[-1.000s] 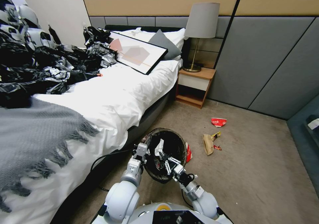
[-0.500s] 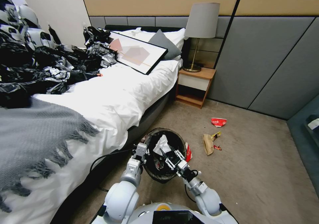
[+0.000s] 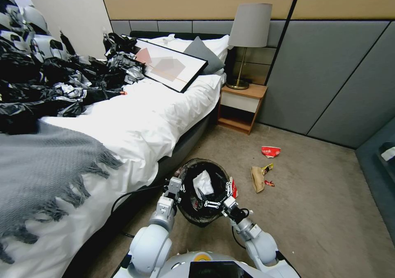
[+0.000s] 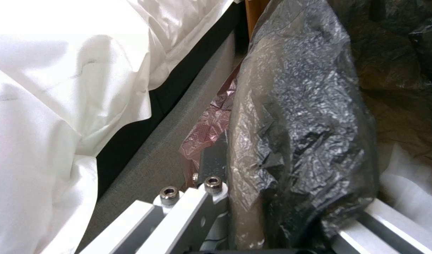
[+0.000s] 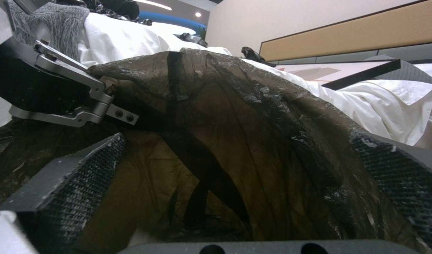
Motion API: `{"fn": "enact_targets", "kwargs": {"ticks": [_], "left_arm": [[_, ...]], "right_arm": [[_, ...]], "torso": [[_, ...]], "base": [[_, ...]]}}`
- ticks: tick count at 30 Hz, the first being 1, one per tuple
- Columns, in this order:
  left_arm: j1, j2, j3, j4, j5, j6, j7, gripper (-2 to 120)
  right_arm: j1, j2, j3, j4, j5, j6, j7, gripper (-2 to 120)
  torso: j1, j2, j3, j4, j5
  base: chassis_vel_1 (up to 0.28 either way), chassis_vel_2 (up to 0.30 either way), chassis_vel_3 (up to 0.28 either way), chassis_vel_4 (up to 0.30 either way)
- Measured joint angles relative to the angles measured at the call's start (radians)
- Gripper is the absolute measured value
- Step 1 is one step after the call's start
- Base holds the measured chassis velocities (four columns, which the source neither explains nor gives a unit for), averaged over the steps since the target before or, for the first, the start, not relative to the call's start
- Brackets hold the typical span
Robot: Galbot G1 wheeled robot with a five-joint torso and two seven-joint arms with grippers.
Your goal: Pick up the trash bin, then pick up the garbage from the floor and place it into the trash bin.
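The trash bin [image 3: 193, 212], with its black liner [image 4: 300, 116] over the rim, hangs just above the carpet beside the bed. My left gripper [image 3: 176, 186] is shut on the bin's near-left rim [image 4: 272, 218]. A white napkin [image 3: 203, 183] lies inside. My right gripper [image 3: 219, 195] stands open over the bin's right rim with nothing between its pads [image 5: 79, 176]. More garbage lies on the carpet to the right: a red-and-white cup [image 3: 270, 151], brown paper [image 3: 257, 179], a yellow wrapper [image 3: 267, 168] and a small red scrap [image 3: 269, 183]. A red-and-white piece [image 3: 233, 189] shows just right of the bin.
The bed [image 3: 135, 121], with white sheets and a grey throw, runs close along the left. A wooden nightstand [image 3: 240, 107] with a lamp stands at the back by the grey wall panels. A dark cable [image 3: 123, 197] trails by the bed base. Open carpet lies right.
My right gripper has drawn back out of the bin toward its right rim, leaving the white napkin lying inside. The left gripper and the bin have stayed put.
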Motion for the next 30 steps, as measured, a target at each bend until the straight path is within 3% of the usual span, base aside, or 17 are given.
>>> {"fn": "enact_targets", "kwargs": {"ticks": [8, 15, 21, 24, 27, 28, 30], "left_arm": [[-0.001, 0.0, 0.001, -0.001, 0.0, 0.001, 0.0, 1], [-0.002, 0.0, 0.0, -0.001, -0.001, 0.001, 0.0, 1], [-0.002, 0.002, -0.003, -0.002, -0.001, 0.001, 0.0, 1], [-0.002, 0.0, -0.004, -0.002, -0.002, 0.001, 0.0, 1], [0.0, -0.003, -0.007, -0.001, -0.002, 0.0, 0.0, 1], [0.0, -0.003, -0.007, -0.001, -0.002, 0.0, 0.0, 1], [0.003, -0.004, -0.011, -0.001, -0.002, -0.001, 0.0, 1]], "right_arm": [[-0.006, -0.002, 0.016, 0.008, 0.001, 0.004, -0.018, 114], [-0.011, -0.001, 0.033, 0.03, 0.002, 0.011, -0.021, 102], [-0.026, 0.006, 0.051, 0.085, -0.003, 0.026, 0.002, 100], [-0.047, 0.02, 0.061, 0.142, -0.059, 0.025, 0.092, 100], [-0.094, 0.065, 0.09, 0.249, -0.208, -0.024, 0.312, 100], [-0.094, 0.065, 0.09, 0.249, -0.208, -0.024, 0.312, 100], [-0.134, 0.101, 0.115, 0.298, -0.236, -0.052, 0.408, 100]], "torso": [[0.0, 0.0, 0.0, 0.0, 0.0], [0.0, 0.0, 0.0, 0.0, 0.0], [0.0, 0.0, 0.0, 0.0, 0.0], [0.0, 0.0, 0.0, 0.0, 0.0], [0.0, 0.0, 0.0, 0.0001, -0.0002], [0.0, 0.0, 0.0, 0.0001, -0.0002], [0.0, 0.0, 0.0, 0.0, -0.0001]], "base": [[0.0, 0.0, 0.0, 0.0], [0.0, 0.0, 0.0, 0.0], [0.0, 0.0, 0.0, 0.0], [0.0, 0.0, 0.0, 0.0], [0.0, 0.0, 0.0, 0.0], [0.0, 0.0, 0.0, 0.0], [0.0, 0.0, 0.0, 0.0]]}}
